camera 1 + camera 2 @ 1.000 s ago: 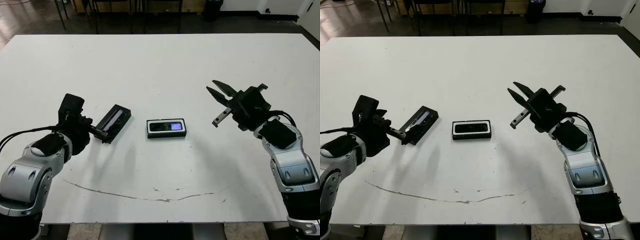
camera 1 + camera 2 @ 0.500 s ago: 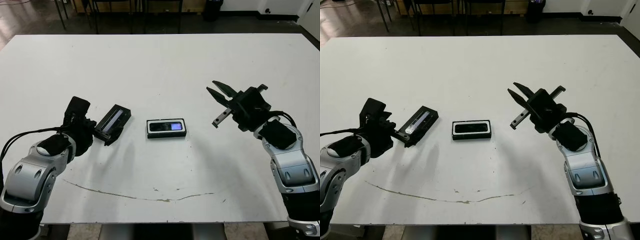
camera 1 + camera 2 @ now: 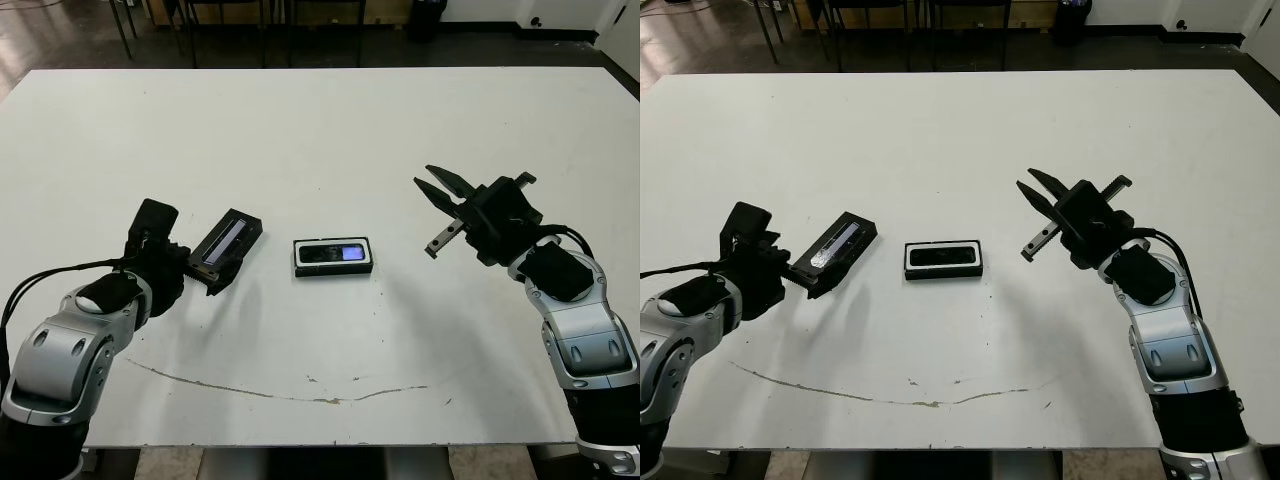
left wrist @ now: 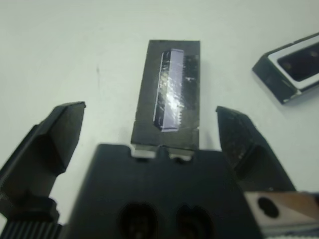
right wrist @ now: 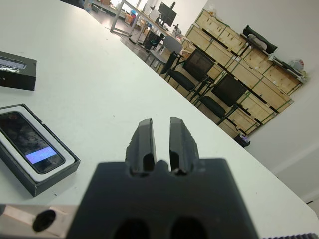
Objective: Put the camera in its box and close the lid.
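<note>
Reaching along the desk [image 3: 320, 130], my left hand [image 4: 152, 130] is spread wide, one finger [image 4: 59, 130] on each side of the near end of the lid [image 3: 227, 242]. The lid lies flat straight ahead of this hand, its greyish shiny strip facing up, its near short edge just at the hand's body. I cannot tell whether either finger touches its sides; in the left wrist view both stand a little off from the lid's long edges.

Beyond the lid's far end, off toward my right side, sits the box [image 3: 334, 257] with the camera [image 3: 334, 253] lying inside it, the blue-purple patch at the end nearer my right hand. Box and lid are near each other but apart, with bare desk between them.

My right hand [image 3: 437, 212] hangs above the desk, well apart from the box. In the head views its fingers look parted; in its own wrist view the two fingers [image 5: 144, 142] stand close side by side with a narrow gap. It holds nothing. The box lies ahead of this hand and off to one side.
</note>
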